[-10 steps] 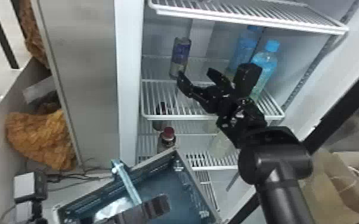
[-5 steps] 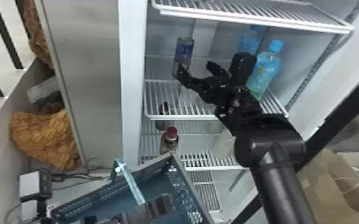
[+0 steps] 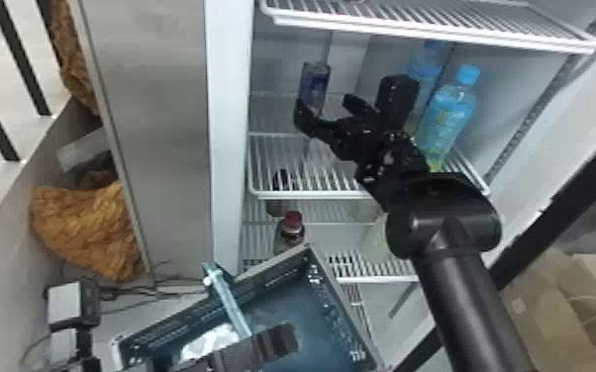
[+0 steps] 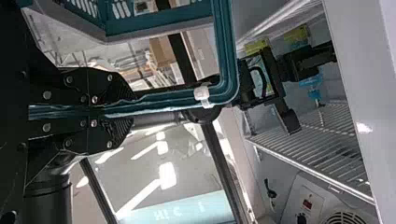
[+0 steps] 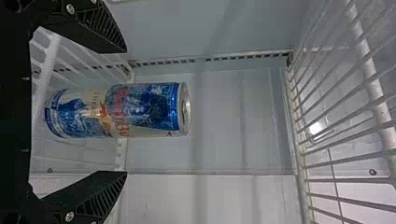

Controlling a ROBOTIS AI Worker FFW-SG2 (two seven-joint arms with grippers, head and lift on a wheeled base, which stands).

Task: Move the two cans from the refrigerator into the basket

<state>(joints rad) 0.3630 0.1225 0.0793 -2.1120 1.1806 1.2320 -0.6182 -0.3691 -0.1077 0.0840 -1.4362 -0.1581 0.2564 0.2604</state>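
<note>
Your right gripper: released, fingers spread to either side of the can, touching it with neither. Your can, one seen: blue and silver, upright on a wire shelf inside the refrigerator. Farther right on that shelf you have two bottles, blue-capped. Your left gripper: clenched on the teal handle of your basket, tilted, below the can's shelf. Its whitish contents: you cannot identify them
</note>
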